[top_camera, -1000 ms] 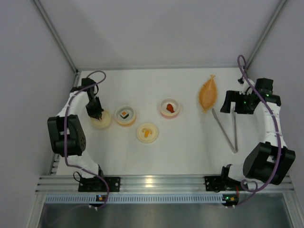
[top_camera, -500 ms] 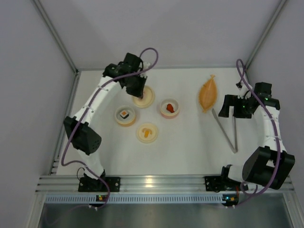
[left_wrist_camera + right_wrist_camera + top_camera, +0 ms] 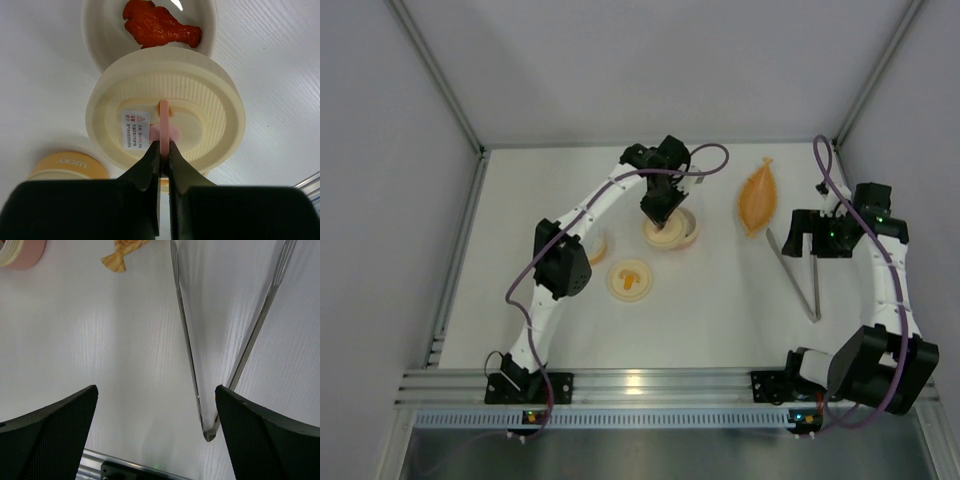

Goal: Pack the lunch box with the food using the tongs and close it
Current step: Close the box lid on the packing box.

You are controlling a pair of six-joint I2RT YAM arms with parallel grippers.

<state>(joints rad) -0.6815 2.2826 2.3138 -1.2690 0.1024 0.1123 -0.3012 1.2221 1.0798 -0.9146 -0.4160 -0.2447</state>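
Note:
My left gripper is shut on the thin pink tab of a round cream lid. It holds the lid partly over a white bowl with the red food piece in it. From above, the left gripper and the lid cover most of that bowl. The sushi roll is hidden behind the left arm. The silver tongs lie on the table at the right, their joined end nearest the arms. My right gripper hovers wide open over the tongs, touching nothing.
Another cream round lid with an orange tab sits in front of the held lid. An orange-walled container shows beside the lid. The orange leaf-shaped dish lies left of the right gripper, close to the tong tips. Walls close off the back and both sides.
The left arm swung from the far left across the table, carrying the cream lid to the bowl with the red piece. The right gripper shifted only slightly and stayed open.

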